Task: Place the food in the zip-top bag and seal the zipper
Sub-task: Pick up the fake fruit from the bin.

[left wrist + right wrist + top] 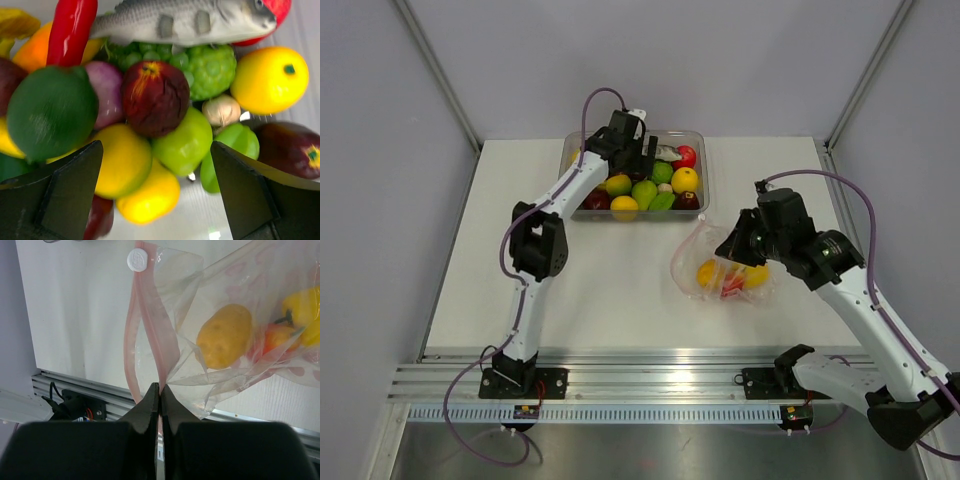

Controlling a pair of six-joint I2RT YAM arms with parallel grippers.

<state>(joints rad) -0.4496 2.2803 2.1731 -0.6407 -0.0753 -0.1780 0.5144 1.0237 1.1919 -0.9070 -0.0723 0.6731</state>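
The clear zip-top bag lies right of centre with a yellow potato, a red piece and a yellow pepper inside. My right gripper is shut on the pinkish zipper strip at the bag's mouth, which gapes open up to a white slider. My left gripper is open above the clear tub of toy food, its fingers straddling a yellow fruit and a green fruit. A dark red fruit lies just beyond.
The tub also holds a grey toy fish, a red chilli, a green lime, a yellow lemon and a dark aubergine. The table's near edge rail runs below the bag.
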